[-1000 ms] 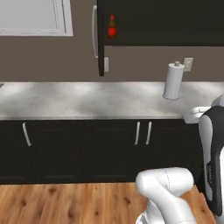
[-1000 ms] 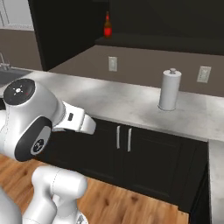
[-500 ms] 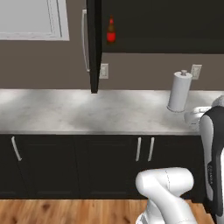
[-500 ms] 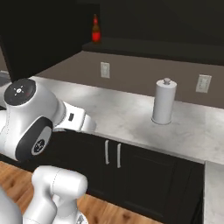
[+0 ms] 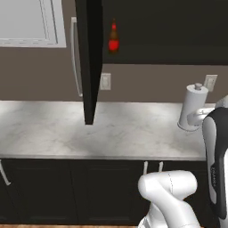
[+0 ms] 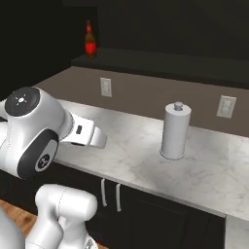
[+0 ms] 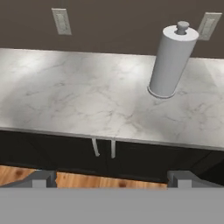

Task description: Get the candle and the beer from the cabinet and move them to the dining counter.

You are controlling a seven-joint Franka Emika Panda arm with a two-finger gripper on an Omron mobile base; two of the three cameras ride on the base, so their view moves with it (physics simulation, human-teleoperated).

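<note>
The beer (image 5: 113, 39) is a dark brown bottle with a red label. It stands upright on the bottom shelf of the black upper cabinet (image 5: 90, 62), whose door hangs open toward me with its silver bar handle on the left. From the right, the beer (image 6: 90, 41) sits at the shelf's left end, high above the worktop. The candle is out of view, and so is the dining counter. My gripper (image 7: 111, 179) is open with nothing between its fingertips (image 7: 43, 177). It hangs low in front of the worktop's edge, far below the beer.
A narrow marble worktop (image 5: 58, 133) runs along the wall over dark lower cabinets (image 7: 105, 157) with short handles. A grey paper-towel roll (image 6: 175, 130) stands on it to the right. Wall outlets (image 6: 105, 86) sit behind, and a window (image 5: 26, 22) is at upper left.
The whole picture has shifted: the base has driven closer to the wall, so the worktop, cabinet and beer look larger. Nothing on the counter or shelf has moved.
</note>
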